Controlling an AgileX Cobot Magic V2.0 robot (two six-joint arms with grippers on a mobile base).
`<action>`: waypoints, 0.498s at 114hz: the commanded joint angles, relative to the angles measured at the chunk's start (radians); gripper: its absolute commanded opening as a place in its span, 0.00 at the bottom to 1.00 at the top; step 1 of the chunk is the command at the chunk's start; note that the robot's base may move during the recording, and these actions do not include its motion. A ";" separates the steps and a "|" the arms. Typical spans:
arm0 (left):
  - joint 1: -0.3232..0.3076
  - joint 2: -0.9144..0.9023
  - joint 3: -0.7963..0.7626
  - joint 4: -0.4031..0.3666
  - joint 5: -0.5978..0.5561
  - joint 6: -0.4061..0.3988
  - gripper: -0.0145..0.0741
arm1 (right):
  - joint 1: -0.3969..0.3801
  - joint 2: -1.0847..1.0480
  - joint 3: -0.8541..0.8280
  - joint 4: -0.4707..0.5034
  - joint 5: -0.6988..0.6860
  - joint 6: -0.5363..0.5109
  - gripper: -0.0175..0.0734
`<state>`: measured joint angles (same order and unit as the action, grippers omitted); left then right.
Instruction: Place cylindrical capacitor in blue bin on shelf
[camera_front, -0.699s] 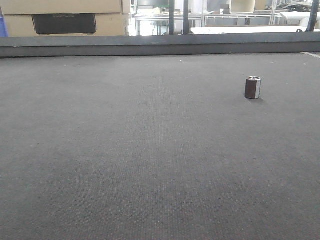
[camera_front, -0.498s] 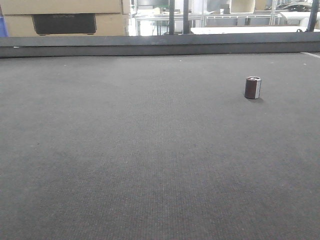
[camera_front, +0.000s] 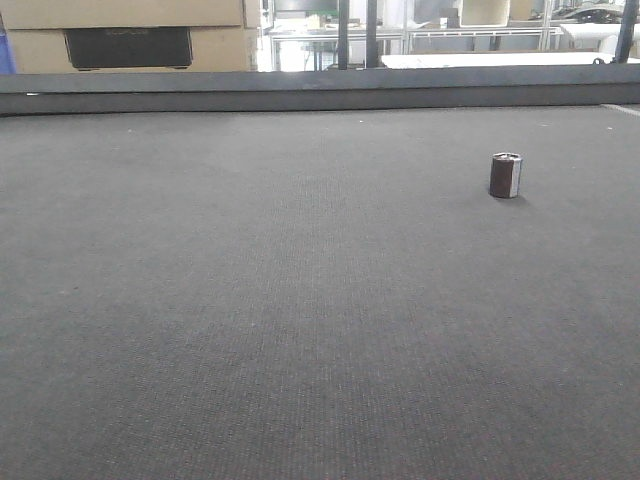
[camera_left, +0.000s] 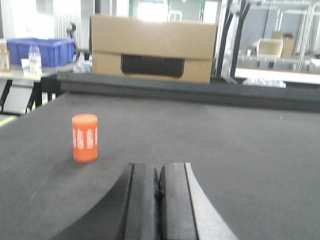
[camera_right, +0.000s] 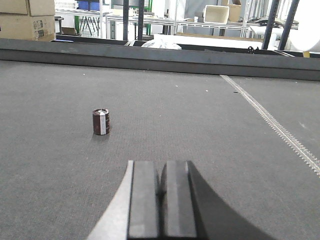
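Note:
The cylindrical capacitor (camera_front: 506, 175) stands upright on the grey mat at the right of the front view, maroon with a grey stripe and silvery top. In the right wrist view the capacitor (camera_right: 101, 122) stands ahead and to the left of my right gripper (camera_right: 161, 172), well apart from it. That gripper is shut with nothing between its pads. My left gripper (camera_left: 159, 172) is also shut and empty, low over the mat. The shelf is in view beyond the mat. A blue bin (camera_left: 40, 51) sits on a far table at the left in the left wrist view.
An orange cylinder (camera_left: 85, 137) stands on the mat left of the left gripper. A cardboard box (camera_left: 153, 48) sits beyond the mat's raised far edge (camera_front: 320, 90). A stitched seam (camera_right: 270, 120) runs across the mat to the right.

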<state>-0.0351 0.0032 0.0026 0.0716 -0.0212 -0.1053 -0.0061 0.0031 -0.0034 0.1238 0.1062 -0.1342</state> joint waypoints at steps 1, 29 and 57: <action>0.001 -0.003 -0.003 -0.006 -0.062 0.001 0.04 | 0.001 -0.003 0.003 -0.001 -0.044 0.002 0.02; 0.001 -0.003 -0.028 -0.006 -0.133 0.001 0.04 | 0.001 -0.003 -0.002 0.074 -0.270 0.002 0.02; 0.001 0.083 -0.401 0.007 0.186 0.001 0.04 | 0.001 0.059 -0.420 0.135 0.016 0.002 0.02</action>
<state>-0.0351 0.0247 -0.2676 0.0735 0.0515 -0.1053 -0.0061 0.0099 -0.2737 0.2468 0.0193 -0.1342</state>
